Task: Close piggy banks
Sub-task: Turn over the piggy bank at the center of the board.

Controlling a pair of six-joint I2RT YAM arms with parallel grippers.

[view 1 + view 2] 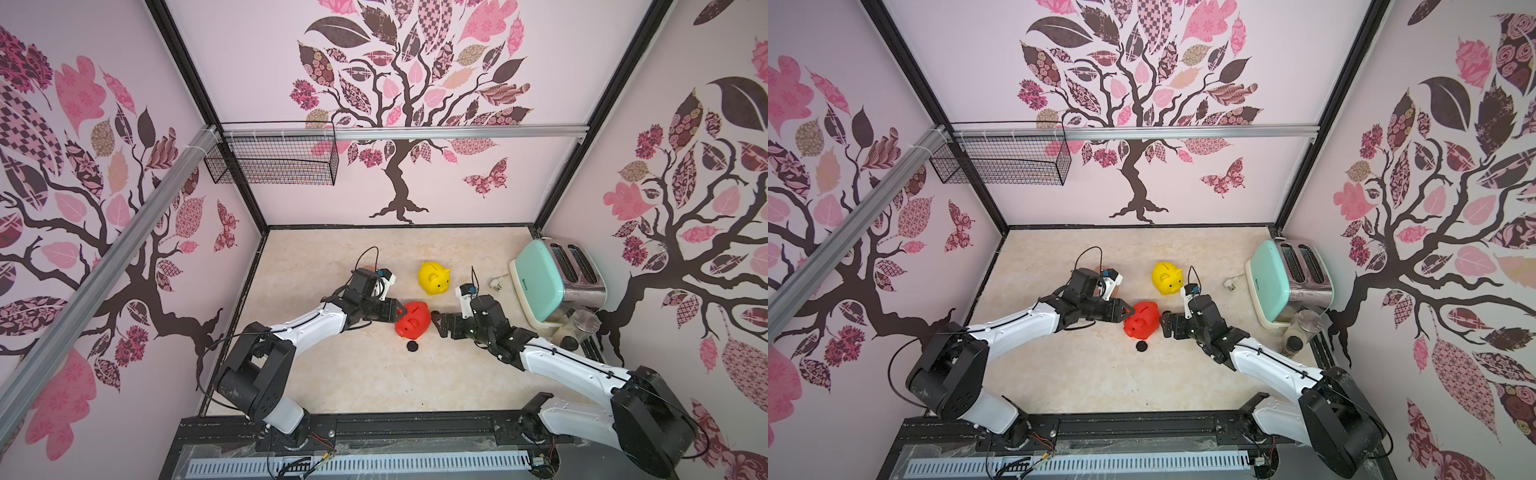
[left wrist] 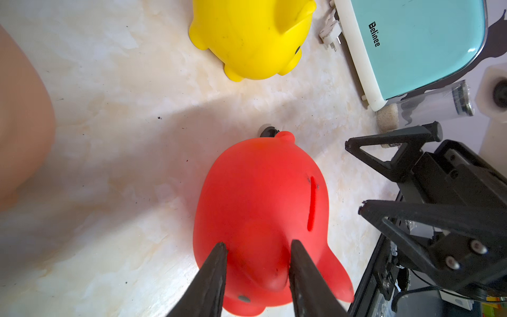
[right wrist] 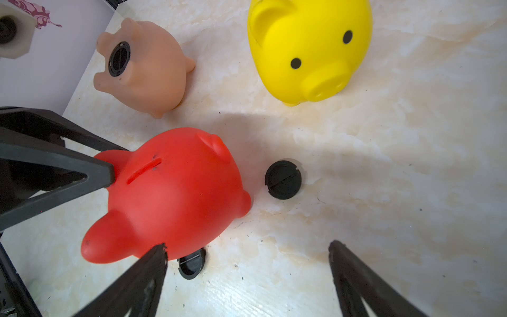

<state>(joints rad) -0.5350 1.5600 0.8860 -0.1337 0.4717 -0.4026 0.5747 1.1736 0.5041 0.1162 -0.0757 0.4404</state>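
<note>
The red piggy bank (image 1: pixel 415 322) (image 2: pixel 260 192) (image 3: pixel 175 192) stands mid-table with its coin slot up. My left gripper (image 1: pixel 400 311) (image 2: pixel 258 245) is closing on a bulge at its head end. My right gripper (image 1: pixel 436 322) (image 3: pixel 247 249) hangs open just right of the pig, nothing between its fingers. One black plug (image 1: pixel 412 345) (image 3: pixel 283 179) lies loose in front of the red pig. Another plug (image 3: pixel 192 263) lies just right of it. The yellow piggy bank (image 1: pixel 434 277) (image 3: pixel 310 46) stands upright behind. The peach piggy bank (image 3: pixel 142 66) lies on its side, a black plug in its belly hole, mostly hidden behind my left arm in both top views.
A mint-green toaster (image 1: pixel 536 286) (image 2: pixel 411 41) stands at the right wall, its white power plug (image 1: pixel 496 282) on the table beside it. A glass jar (image 1: pixel 584 322) sits in front of the toaster. A wire basket (image 1: pixel 274 158) hangs on the back left wall.
</note>
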